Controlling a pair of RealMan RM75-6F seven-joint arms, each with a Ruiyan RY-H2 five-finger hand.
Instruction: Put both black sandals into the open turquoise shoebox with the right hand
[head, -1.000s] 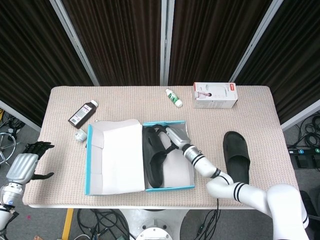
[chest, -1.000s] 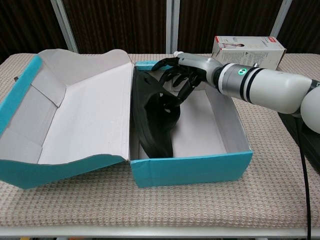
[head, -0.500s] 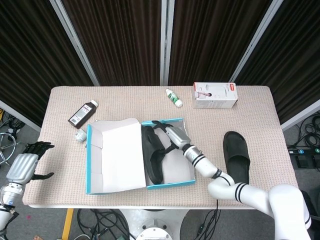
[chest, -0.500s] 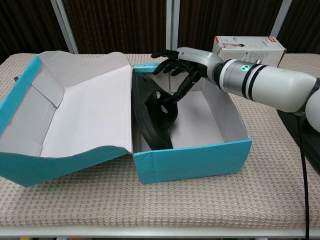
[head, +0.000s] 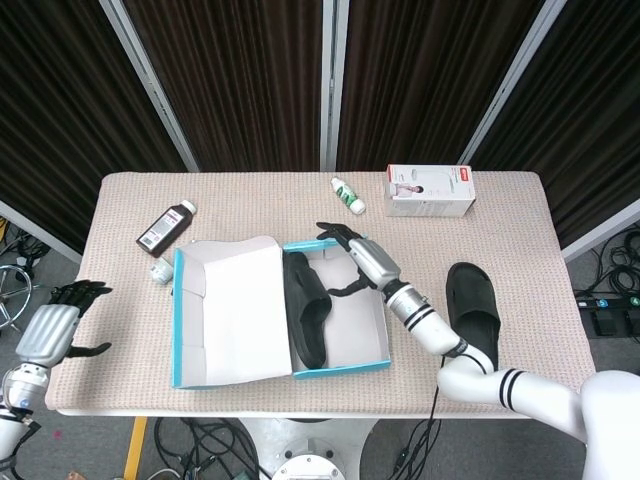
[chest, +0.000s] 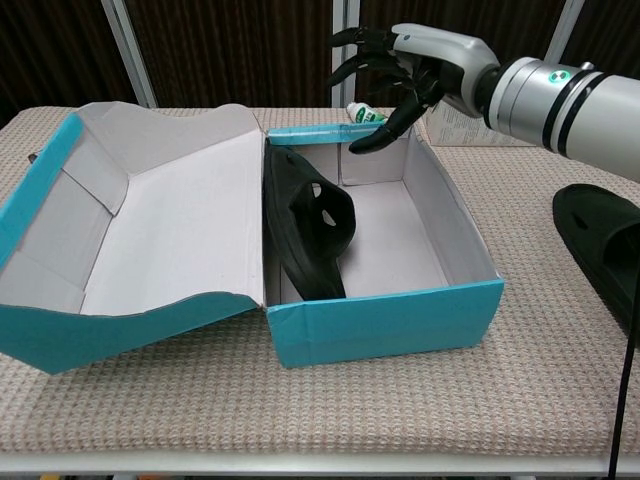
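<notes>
One black sandal (head: 305, 305) (chest: 305, 225) stands on its side inside the open turquoise shoebox (head: 340, 366) (chest: 390, 320), leaning against the left wall. The second black sandal (head: 472, 308) (chest: 600, 235) lies flat on the table, right of the box. My right hand (head: 358, 256) (chest: 405, 65) hovers above the box's back wall, fingers spread, holding nothing. My left hand (head: 55, 325) hangs off the table's left edge, empty, fingers apart.
The box lid (head: 228, 315) (chest: 140, 230) lies open to the left. A brown bottle (head: 167, 226) and a small white bottle (head: 348, 195) (chest: 366, 114) lie on their sides and a white carton (head: 430, 190) (chest: 470, 125) stands along the back of the table.
My right hand let go of the sandal in the box and rose up and back out of it. The box shifted slightly. The sandal stays leaning inside.
</notes>
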